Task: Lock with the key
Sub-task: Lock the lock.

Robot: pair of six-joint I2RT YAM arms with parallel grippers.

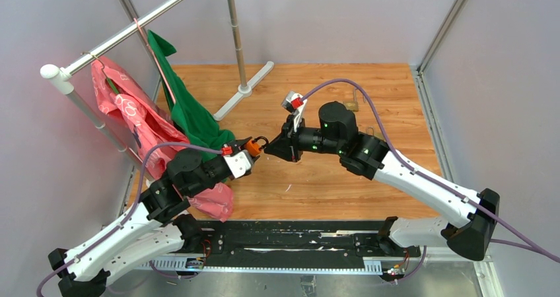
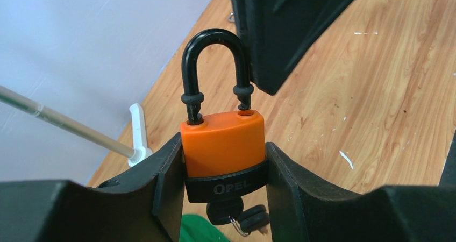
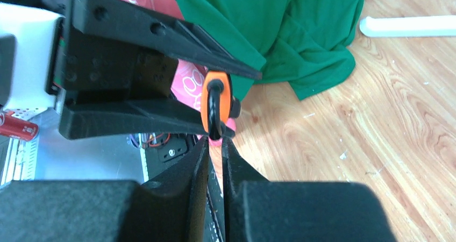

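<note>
Left gripper (image 2: 223, 161) jaws pinch padlock (image 2: 222, 140) body. Shackle (image 2: 212, 37) unlatched, axis toward 12 o'clock in left wrist view. Right gripper (image 3: 215, 142) jaws nearly pressed together, tips at shackle crown. Key (image 2: 236, 218) underneath.

— The blocky plastic-cased padlock (image 2: 223, 142) is orange, its curved metal shackle (image 2: 215, 37) black, its base band black with grey lettering.
— And the cloth?
— The draped cotton shirt (image 3: 290, 32) is plain green; the crumpled garment (image 1: 125, 105) pink with white rings. The left claw (image 2: 222, 145) and right claw (image 3: 215, 141) are black; the plank surface (image 2: 376, 91) honey-brown wood grain.
</note>
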